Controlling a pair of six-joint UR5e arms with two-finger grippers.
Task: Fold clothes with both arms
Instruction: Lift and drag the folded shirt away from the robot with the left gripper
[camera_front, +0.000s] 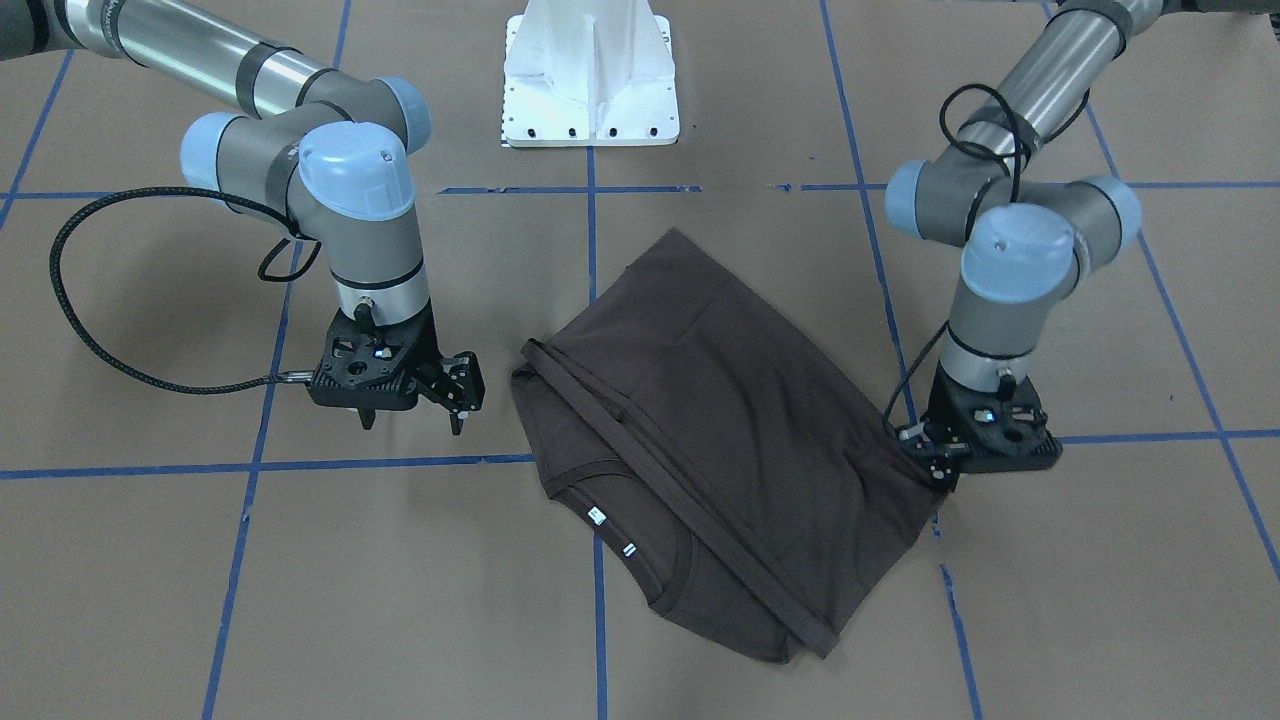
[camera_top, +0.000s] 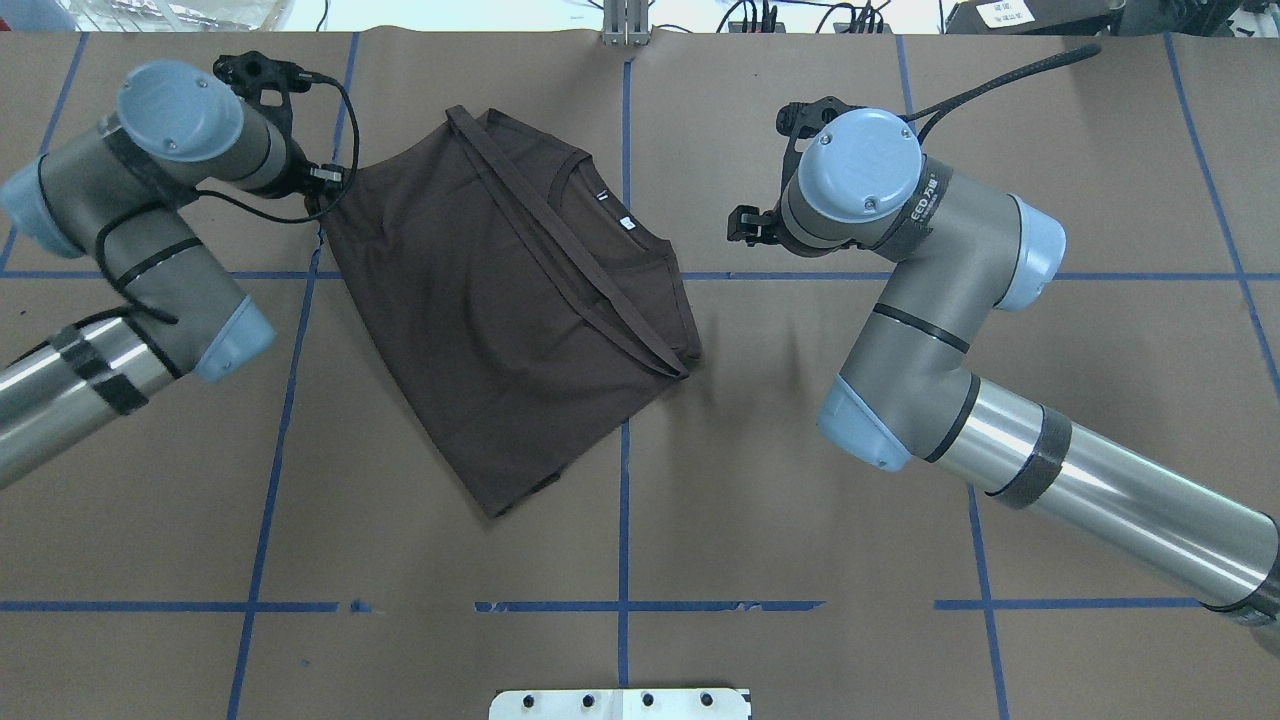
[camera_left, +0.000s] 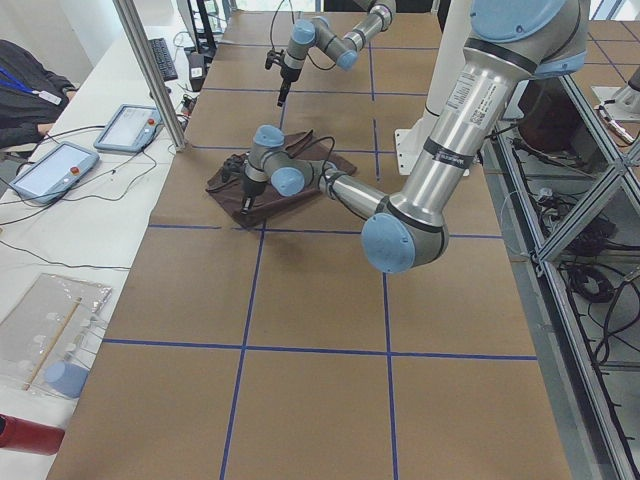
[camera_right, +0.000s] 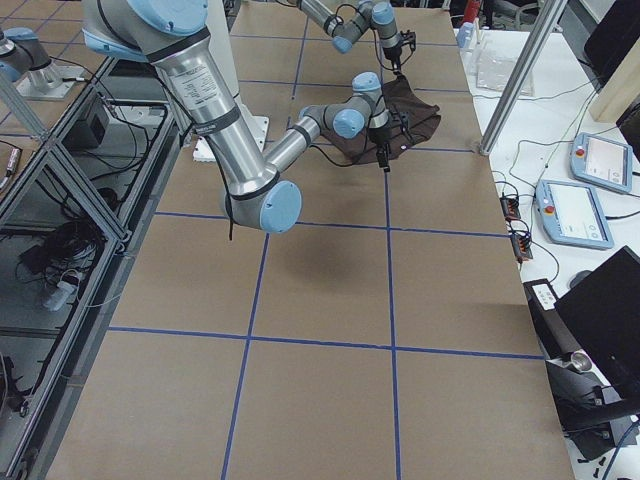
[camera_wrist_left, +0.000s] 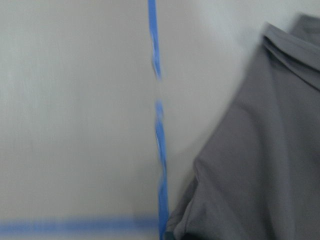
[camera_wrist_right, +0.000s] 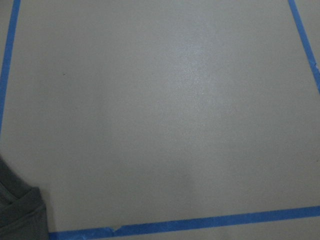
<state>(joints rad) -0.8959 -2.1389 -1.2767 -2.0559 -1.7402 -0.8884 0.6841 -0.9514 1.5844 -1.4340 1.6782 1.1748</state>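
Left hand (camera_front: 940, 478) is down low at one corner of the shirt (camera_front: 720, 420), right at the edge of the cloth. It is pinching the cloth. Its wrist camera is blurry and shows the shirt on one side and bare surface (camera_front: 300, 600) with blue tape (camera_front: 250, 466) on the other. On the other side of the shirt, the right hand (camera_front: 460, 400) hangs over the surface, just beside the cloth but not touching it. Its fingers are spread. Its wrist camera shows mostly bare surface, with a little bit of shirt in one lower corner. The shirt is dark brown and lies flat and folded, turned at a slant, between the two hands. Seen from over the robot's shoulders, it sits in the far half of the surface, a bit left of the middle. Its round collar (camera_front: 655, 560) points to the far right and has two small white tags (camera_front: 597, 516) on it. A long thick band (camera_front: 680, 490) of cloth runs across the shirt next to the collar. The white base (camera_front: 590, 80) stands on the robot's side, well apart from the shirt.
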